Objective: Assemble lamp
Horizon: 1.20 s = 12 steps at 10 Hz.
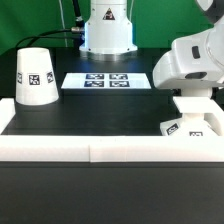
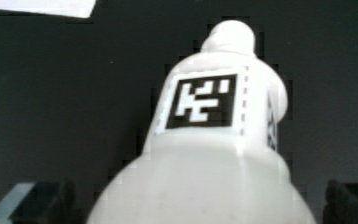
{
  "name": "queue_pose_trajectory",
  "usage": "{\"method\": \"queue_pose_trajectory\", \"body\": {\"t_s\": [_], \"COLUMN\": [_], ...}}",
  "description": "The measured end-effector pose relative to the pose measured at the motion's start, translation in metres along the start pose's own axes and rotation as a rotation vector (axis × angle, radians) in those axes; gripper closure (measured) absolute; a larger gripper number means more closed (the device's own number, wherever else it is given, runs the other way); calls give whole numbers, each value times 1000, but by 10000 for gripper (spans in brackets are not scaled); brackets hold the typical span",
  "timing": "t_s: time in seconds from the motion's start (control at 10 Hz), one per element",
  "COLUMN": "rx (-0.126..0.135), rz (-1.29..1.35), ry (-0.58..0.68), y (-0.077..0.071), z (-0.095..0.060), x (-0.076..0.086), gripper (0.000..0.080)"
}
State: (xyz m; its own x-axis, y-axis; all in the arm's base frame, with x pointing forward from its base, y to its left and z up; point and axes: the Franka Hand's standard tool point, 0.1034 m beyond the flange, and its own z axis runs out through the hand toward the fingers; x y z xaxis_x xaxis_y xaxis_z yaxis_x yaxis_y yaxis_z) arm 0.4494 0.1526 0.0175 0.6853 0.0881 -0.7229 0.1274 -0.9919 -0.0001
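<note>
The white bulb (image 2: 202, 130) lies on the black table, its marker tag facing up and its narrow end pointing away from the wrist. My gripper (image 2: 197, 200) is open. Its dark fingers (image 2: 43, 200) stand on either side of the bulb's round head, with thin dark gaps on both sides. In the exterior view the gripper (image 1: 188, 114) is low over the bulb (image 1: 180, 126) at the exterior view's right, well back from the front rail. The cone shade (image 1: 35, 75) stands upright at the exterior view's left. I cannot pick out the square base; a white corner (image 2: 34, 8) may be it.
The marker board (image 1: 107, 80) lies flat at the back middle, in front of the robot's pedestal (image 1: 107, 35). The white border rail (image 1: 100, 148) runs along the front edge, well in front of the bulb.
</note>
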Motion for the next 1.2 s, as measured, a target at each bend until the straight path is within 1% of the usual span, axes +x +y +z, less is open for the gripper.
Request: {"method": "queue_pose_trajectory", "body": {"t_s": [0.1,0.2,0.7,0.8,0.9,1.2], "rx": [0,0,0,3,6,16], "rz": [4,7,1,-24,-50,-96], "ry": [0,-1,-1,3,0,-14], "y": [0,0,1,6,14,29], "z": [1,2,1,-4,-16,-48], "x": [0,0,0,-2,-9,-28], "gripper": [101,214,223,223,223,222]}}
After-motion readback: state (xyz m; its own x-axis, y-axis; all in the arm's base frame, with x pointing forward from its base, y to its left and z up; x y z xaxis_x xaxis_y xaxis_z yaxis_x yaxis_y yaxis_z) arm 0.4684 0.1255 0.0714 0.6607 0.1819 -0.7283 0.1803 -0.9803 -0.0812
